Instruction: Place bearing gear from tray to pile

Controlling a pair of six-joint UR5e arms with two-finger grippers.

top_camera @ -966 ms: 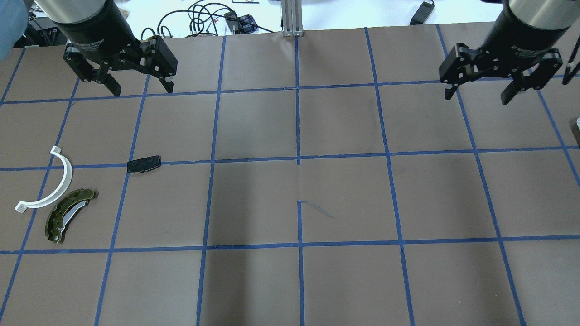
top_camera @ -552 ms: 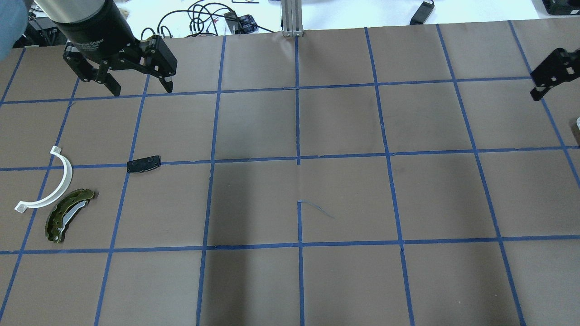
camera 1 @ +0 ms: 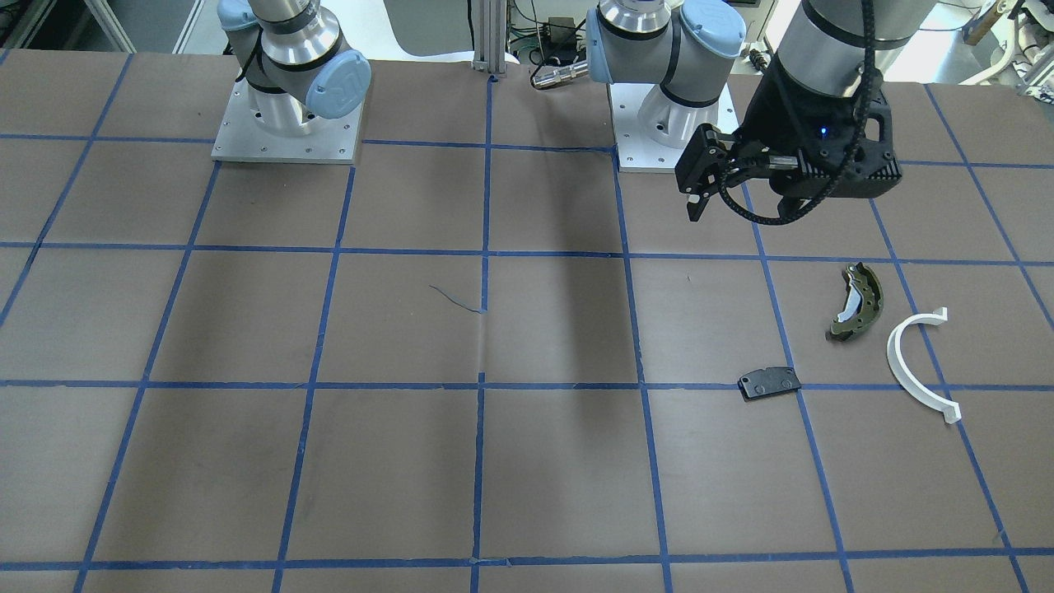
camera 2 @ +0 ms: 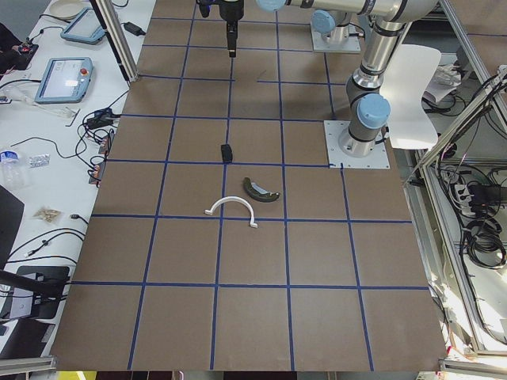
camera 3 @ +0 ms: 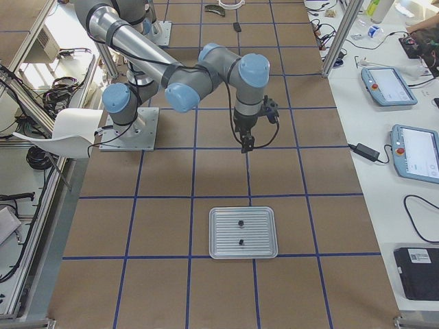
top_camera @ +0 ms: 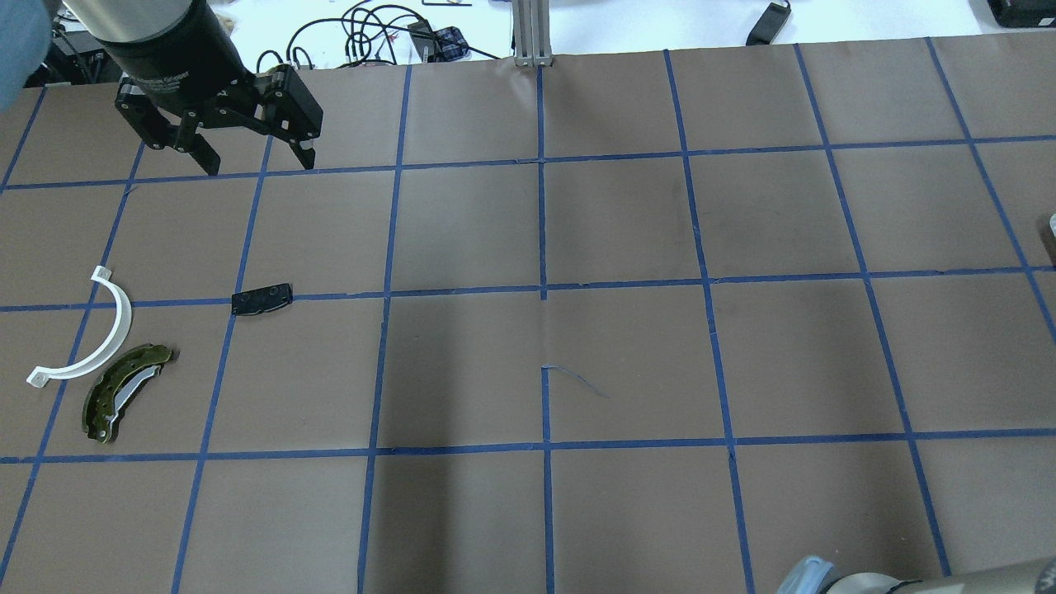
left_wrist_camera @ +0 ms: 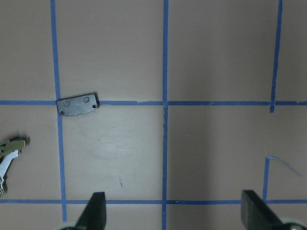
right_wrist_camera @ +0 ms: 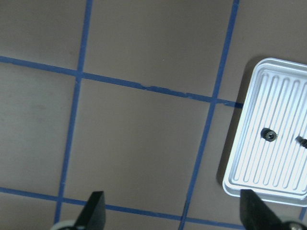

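The pile lies at the table's left: an olive brake shoe (top_camera: 124, 392), a white half-ring (top_camera: 115, 330) and a black pad (top_camera: 262, 299). My left gripper (top_camera: 256, 165) hangs open and empty above the table, beyond the pad; its wrist view shows the pad (left_wrist_camera: 77, 104) ahead of the open fingers. My right gripper (right_wrist_camera: 175, 211) is open and empty, out of the overhead view. It hovers short of the ribbed metal tray (right_wrist_camera: 254, 158), which holds two small dark bearing gears (right_wrist_camera: 270, 135), one at the frame edge (right_wrist_camera: 301, 141). The tray (camera 3: 226, 233) sits near the table's right end.
Blue tape divides the brown table into squares. An aluminium post (top_camera: 532, 33) and loose cables (top_camera: 371, 33) stand at the far edge. Part of my right arm (top_camera: 825, 577) shows at the overhead view's bottom edge. Tablets (camera 3: 387, 86) lie on the side bench.
My right gripper has swung right and left the overhead view. My left gripper and the pile have not moved.
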